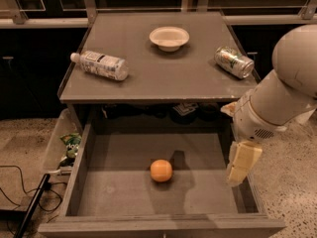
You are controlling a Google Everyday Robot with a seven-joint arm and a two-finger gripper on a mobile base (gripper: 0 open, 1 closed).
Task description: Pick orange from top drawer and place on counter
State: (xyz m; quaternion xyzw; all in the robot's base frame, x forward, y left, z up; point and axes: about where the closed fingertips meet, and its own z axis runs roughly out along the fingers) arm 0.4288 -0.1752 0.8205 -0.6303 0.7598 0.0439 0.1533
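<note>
The orange (161, 170) lies on the floor of the open top drawer (119, 195), near its middle. The counter (163, 73) stands above and behind the drawer. My gripper (242, 162) hangs from the white arm over the drawer's right side wall, to the right of the orange and about level with it in the picture. It holds nothing that I can see and does not touch the orange.
On the counter are a white bowl (169, 37) at the back, a plastic bottle (101, 65) lying at the left, and a can (234, 62) lying at the right. A pale bin with a green snack bag (70, 145) sits left of the drawer. Cables (20, 202) lie on the floor.
</note>
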